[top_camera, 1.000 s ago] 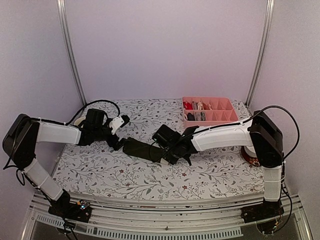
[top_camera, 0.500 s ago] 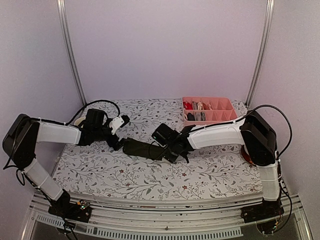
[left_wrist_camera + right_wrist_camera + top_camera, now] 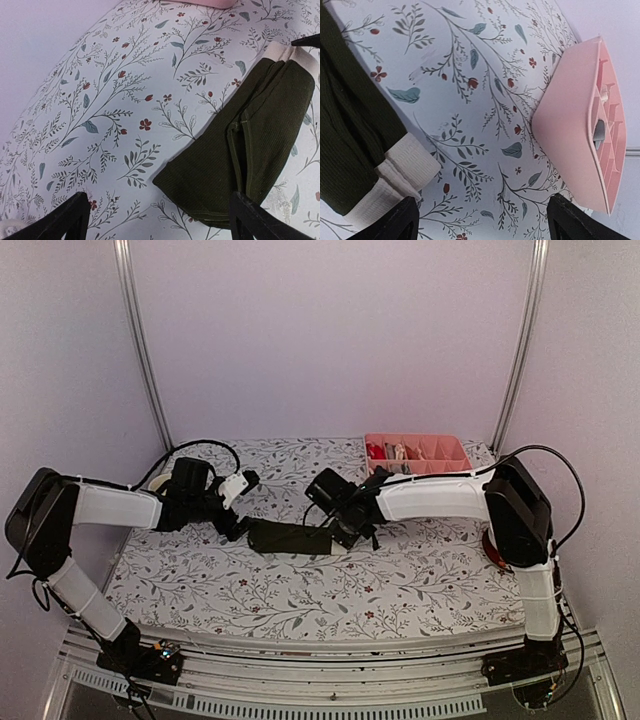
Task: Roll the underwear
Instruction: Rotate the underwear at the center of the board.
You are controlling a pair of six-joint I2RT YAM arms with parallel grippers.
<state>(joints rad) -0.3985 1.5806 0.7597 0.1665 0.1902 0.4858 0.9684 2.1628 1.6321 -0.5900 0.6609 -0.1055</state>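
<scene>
**Both claws open at the ends of the folded underwear**

The left claw (image 3: pixel 235 525) was seen spread to its full width, with nothing gripped. In its wrist view the near corner of the underwear (image 3: pixel 250 150) lay between the two fingertips, and no contact could be made out. The right claw (image 3: pixel 358 537) was also seen wide open and empty. Its wrist view showed only bare counter (image 3: pixel 470 100) between the fingers. The pale waistband (image 3: pixel 395 180) lay just beside the left finger; whether it was touched could not be told.

The underwear was dark olive and ribbed, and it was folded lengthwise into a long flat strip. It lay on the floral counter between the two claws, near the middle. The whitish waistband was doubled over at the right end, and a seam ran along the length. No roll had been started.

The left arm was bent up at the far left, with its forearm run rightward and the claw angled down at the strip's left end. The right arm was stretched from the right edge leftward across the counter, its claw held over the waistband end. The pink tray (image 3: pixel 440 465) stood at the back right, well apart from the strip.
</scene>
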